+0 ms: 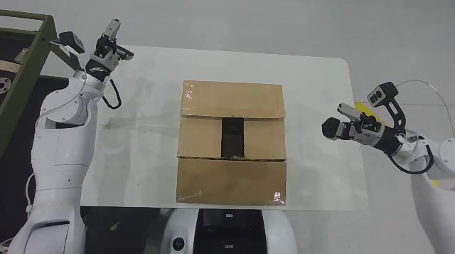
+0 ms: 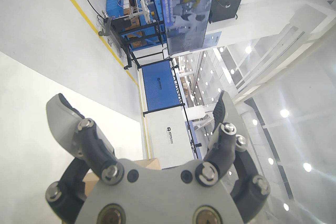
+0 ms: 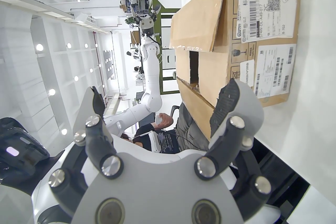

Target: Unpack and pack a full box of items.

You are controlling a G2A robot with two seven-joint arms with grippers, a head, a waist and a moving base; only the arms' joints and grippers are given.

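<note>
Since the task speaks of a full box, the cardboard box (image 1: 206, 137) is judged to be heavy as a whole and not something to be lifted by one gripper; it is better left where it stands, at the middle of the white table (image 1: 320, 83), and worked from the top. Its two long outer flaps are seen folded, the far one inward over the top and the near one outward toward the near side, while the two inner flaps lie roughly flat with a dark gap (image 1: 233, 137) left between them. The board is judged stiff along its creases and corners but bendable across a flap, dry and not slippery, and liable to tear where its edges are already ragged. A hold is therefore best taken on the free edge of an inner flap, at the gap, where a finger can be slipped under the board; the contents cannot be made out through the gap. Paper labels (image 3: 265, 16) are stuck on the side wall facing the right arm and should not be scraped. The right gripper (image 3: 161, 91) is held off the box's side, well apart from it and pointed toward it, with its fingers spread wide and nothing between them. The left gripper (image 2: 139, 104) is raised near the table's far left corner, turned away from the box, its fingers likewise spread wide, with nothing held or touched.
</note>
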